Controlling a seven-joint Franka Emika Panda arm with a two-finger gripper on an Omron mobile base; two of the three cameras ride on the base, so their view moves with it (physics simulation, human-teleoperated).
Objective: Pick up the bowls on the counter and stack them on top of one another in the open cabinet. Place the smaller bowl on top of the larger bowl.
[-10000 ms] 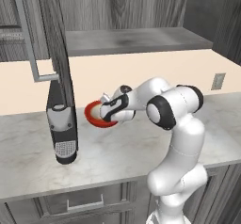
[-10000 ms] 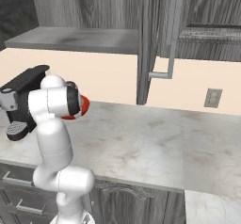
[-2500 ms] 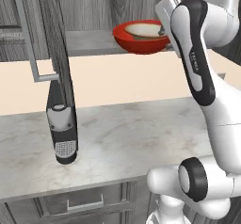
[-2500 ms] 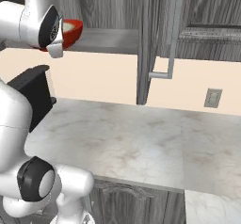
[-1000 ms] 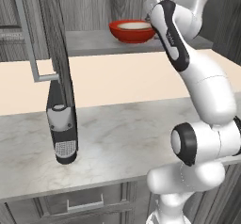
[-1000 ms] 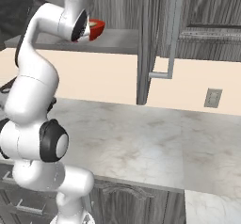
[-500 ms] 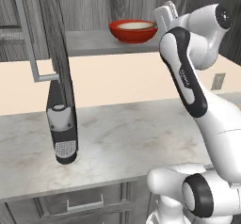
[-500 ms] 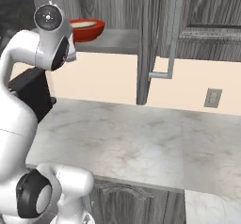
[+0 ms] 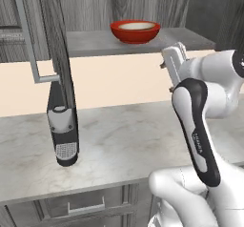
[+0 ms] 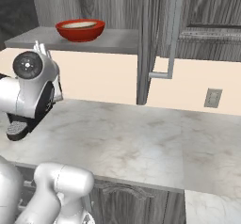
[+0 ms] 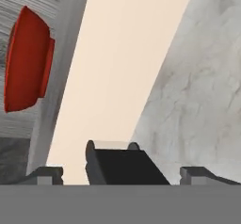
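Note:
The larger red bowl [image 9: 135, 32] stands on the open cabinet's grey shelf [image 9: 90, 43], with the smaller beige bowl [image 9: 136, 26] nested inside it. The right base view shows the same stack: red bowl [image 10: 80, 30], beige bowl [image 10: 79, 25], shelf [image 10: 115, 40]. My gripper [image 9: 174, 50] hangs open and empty below and to the right of the shelf's front edge, apart from the bowls; it also appears [image 10: 43, 48] under the shelf. The hand view is rolled: the red bowl [image 11: 26, 60] sits at upper left, and the gripper [image 11: 121, 173] has its tips spread wide.
A black coffee machine [image 9: 62, 131] stands on the marble counter [image 9: 124, 145] below the open cabinet door [image 9: 55, 45]. That door [image 10: 145, 44] with its bar handle [image 10: 172, 35] juts out over the counter. A wall outlet [image 10: 212, 97] sits at right.
The gripper carried the red bowl holding the beige one up to the shelf and let go. In the last second it has drawn back and down, open; the bowls stay put.

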